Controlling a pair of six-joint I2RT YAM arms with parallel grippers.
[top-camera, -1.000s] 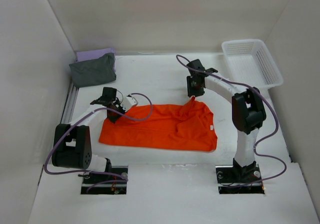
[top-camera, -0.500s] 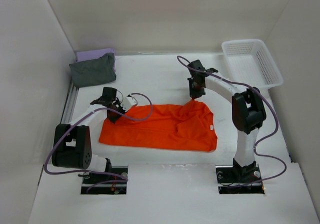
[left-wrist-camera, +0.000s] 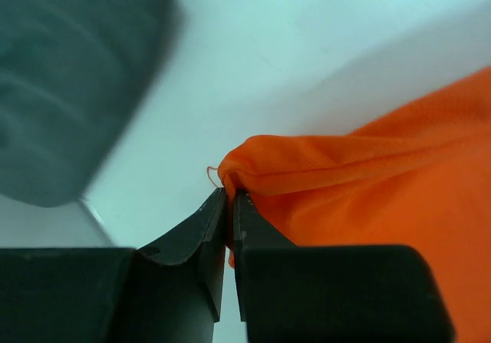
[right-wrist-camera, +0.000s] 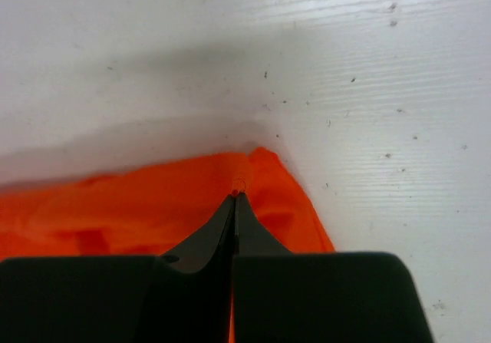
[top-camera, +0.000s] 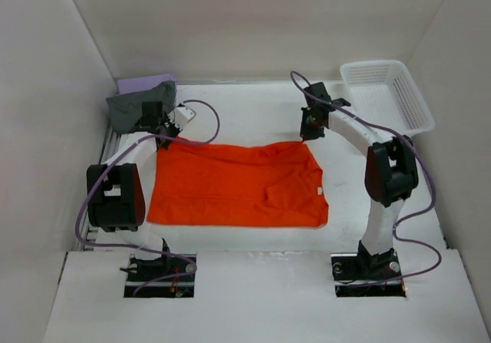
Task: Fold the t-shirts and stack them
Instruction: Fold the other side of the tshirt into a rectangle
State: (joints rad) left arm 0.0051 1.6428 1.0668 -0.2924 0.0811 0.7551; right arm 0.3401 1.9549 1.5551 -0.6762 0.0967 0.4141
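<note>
The bright orange t-shirt (top-camera: 234,183) lies spread mid-table, pulled wide between both arms. My left gripper (top-camera: 163,133) is shut on its far left corner (left-wrist-camera: 253,166), close to the folded dark grey t-shirt (top-camera: 138,107), which also shows in the left wrist view (left-wrist-camera: 69,74). My right gripper (top-camera: 305,133) is shut on the orange shirt's far right corner (right-wrist-camera: 253,178). The lavender purple t-shirt (top-camera: 146,82) lies under the grey one at the back left; only its far edge shows.
A white plastic mesh basket (top-camera: 387,93) stands at the back right. A metal rail (top-camera: 111,147) runs along the left wall. White walls close in the table on three sides.
Both grippers have moved away from the arms and apart, dragging the orange shirt's far edge with them. The shirt went from a little wrinkled to tauter along its far edge.
</note>
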